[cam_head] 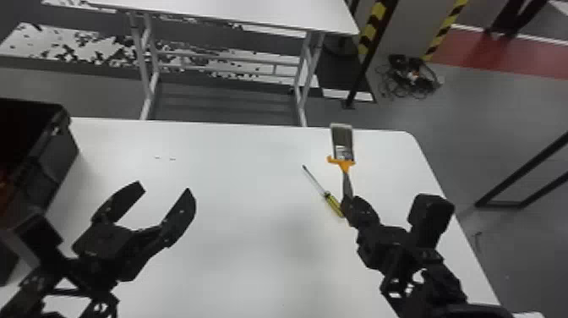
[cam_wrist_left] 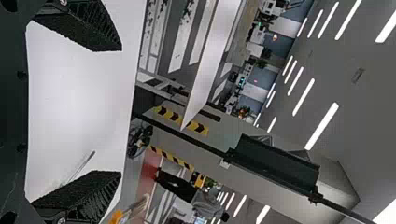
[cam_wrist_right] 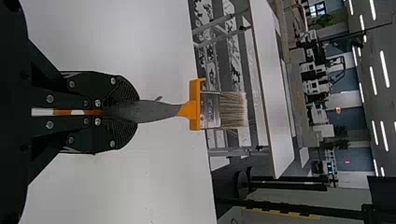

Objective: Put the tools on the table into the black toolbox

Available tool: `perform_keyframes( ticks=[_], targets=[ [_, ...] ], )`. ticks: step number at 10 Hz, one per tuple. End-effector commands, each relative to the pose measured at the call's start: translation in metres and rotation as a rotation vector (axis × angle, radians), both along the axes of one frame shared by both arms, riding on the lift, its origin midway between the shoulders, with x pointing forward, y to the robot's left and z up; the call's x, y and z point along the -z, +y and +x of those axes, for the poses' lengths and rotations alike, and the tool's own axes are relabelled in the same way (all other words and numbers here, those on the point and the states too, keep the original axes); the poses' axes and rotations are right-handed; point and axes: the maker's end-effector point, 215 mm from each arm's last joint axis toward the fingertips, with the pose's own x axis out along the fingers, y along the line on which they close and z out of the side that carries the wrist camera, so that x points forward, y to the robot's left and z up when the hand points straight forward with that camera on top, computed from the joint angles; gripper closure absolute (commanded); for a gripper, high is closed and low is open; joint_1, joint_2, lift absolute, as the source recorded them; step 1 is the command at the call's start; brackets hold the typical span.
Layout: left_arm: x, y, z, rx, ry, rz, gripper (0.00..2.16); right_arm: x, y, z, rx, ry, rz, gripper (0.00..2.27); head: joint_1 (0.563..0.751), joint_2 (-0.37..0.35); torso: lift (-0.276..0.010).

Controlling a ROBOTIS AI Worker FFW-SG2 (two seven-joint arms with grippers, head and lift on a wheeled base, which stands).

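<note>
In the head view my right gripper [cam_head: 353,209] is shut on the grey handle of a paintbrush [cam_head: 342,143], held over the table's right part with its bristles pointing away. The right wrist view has that gripper [cam_wrist_right: 126,112] clamped on the brush [cam_wrist_right: 196,109]. A screwdriver [cam_head: 331,203] with a yellow and black handle lies on the table just left of the brush handle. My left gripper [cam_head: 167,192] stands open and empty above the table's left part; its spread fingers [cam_wrist_left: 119,112] frame bare tabletop in the left wrist view. The black toolbox [cam_head: 63,148] is at the far left.
The white table [cam_head: 236,177] has its right edge beyond my right arm. Behind it stands a second white table [cam_head: 236,12]. Cables [cam_head: 412,78] lie on the floor at the back right, near a striped post [cam_head: 372,25].
</note>
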Motion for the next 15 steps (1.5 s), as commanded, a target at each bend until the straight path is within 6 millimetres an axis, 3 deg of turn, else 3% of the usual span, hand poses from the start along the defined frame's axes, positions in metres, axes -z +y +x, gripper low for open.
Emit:
perform_keyframes(
  ticks=[1,7,10,15],
  targets=[
    [0.003,-0.012,0.005,0.035,0.048,-0.043,0.05,-0.008,0.021,0.001,-0.047,-0.026,0.012,2.24,0.695,-0.186,-0.075],
    [-0.015,-0.05,0.035,0.148,0.129,-0.175,0.05,-0.012,0.121,-0.022,-0.24,-0.022,0.081,2.24,0.695,-0.107,-0.075],
    [0.0,-0.063,0.049,0.179,0.179,-0.206,0.05,-0.021,0.149,-0.029,-0.285,-0.031,0.097,2.24,0.695,-0.075,-0.075],
    [-0.01,-0.085,0.068,0.236,0.207,-0.361,0.05,-0.027,0.19,-0.041,-0.353,-0.026,0.106,2.24,0.695,-0.05,-0.075]
  ],
)
